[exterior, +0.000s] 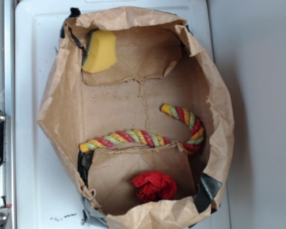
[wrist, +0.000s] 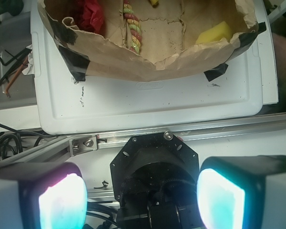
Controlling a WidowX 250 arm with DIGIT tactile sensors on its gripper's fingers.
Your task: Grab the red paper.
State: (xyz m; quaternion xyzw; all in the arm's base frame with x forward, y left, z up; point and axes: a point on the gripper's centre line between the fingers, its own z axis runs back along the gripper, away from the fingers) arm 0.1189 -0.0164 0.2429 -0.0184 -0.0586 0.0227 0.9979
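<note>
The red paper is a small crumpled wad lying inside the brown paper bag, near its front end on a folded flap. In the wrist view the red paper shows at the top left, inside the bag's rim. My gripper is out of the exterior view. In the wrist view it hangs well back from the bag, over the robot's black base, open, with nothing between its glowing pads.
A yellow sponge lies at the bag's far end. A red, yellow and green braided rope curves across the middle of the bag. The bag rests on a white tray. Aluminium rail and cables lie beside it.
</note>
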